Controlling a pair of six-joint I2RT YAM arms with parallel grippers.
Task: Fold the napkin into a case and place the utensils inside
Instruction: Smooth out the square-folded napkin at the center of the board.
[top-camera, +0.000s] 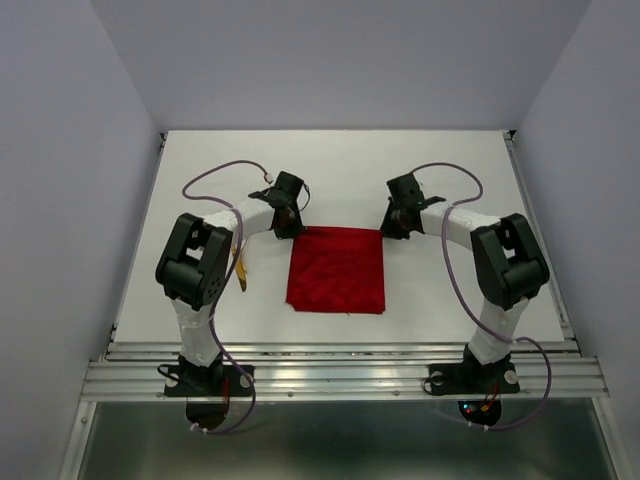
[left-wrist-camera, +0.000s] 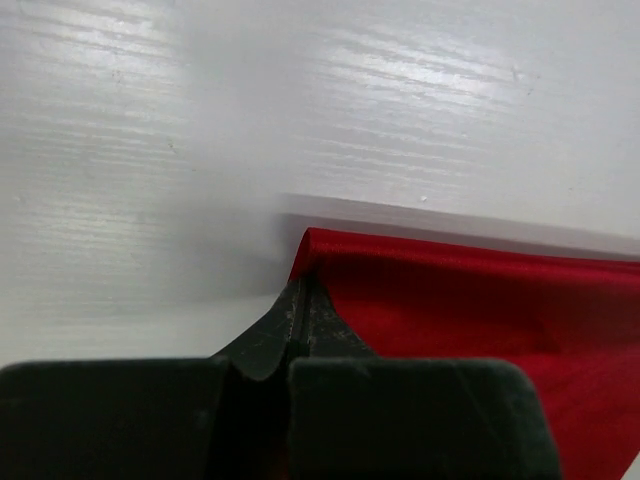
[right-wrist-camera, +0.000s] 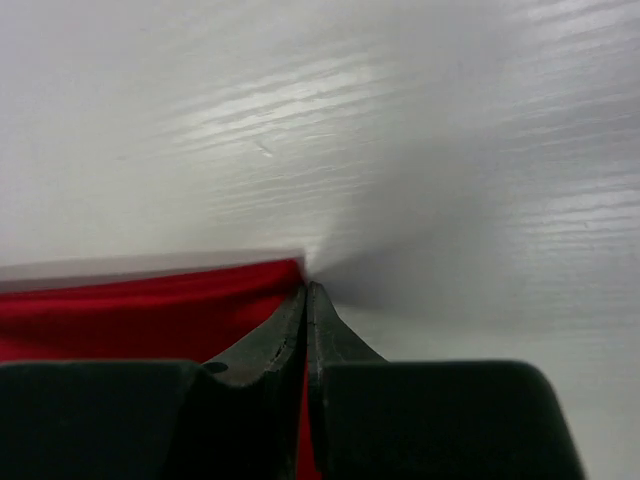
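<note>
Two pinches hold the red napkin (top-camera: 337, 270), which lies flat on the table (top-camera: 450, 180). Your left gripper (left-wrist-camera: 303, 290) is clamped on its far left corner, your right gripper (right-wrist-camera: 307, 292) on its far right. Open both grippers and let go of the corners, leaving the napkin where it lies.

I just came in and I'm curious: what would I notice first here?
The bright red napkin jumps out, lying in the middle of the white table. The left gripper and the right gripper each pinch one of its far corners. A slim gold utensil lies beside the left arm.
</note>
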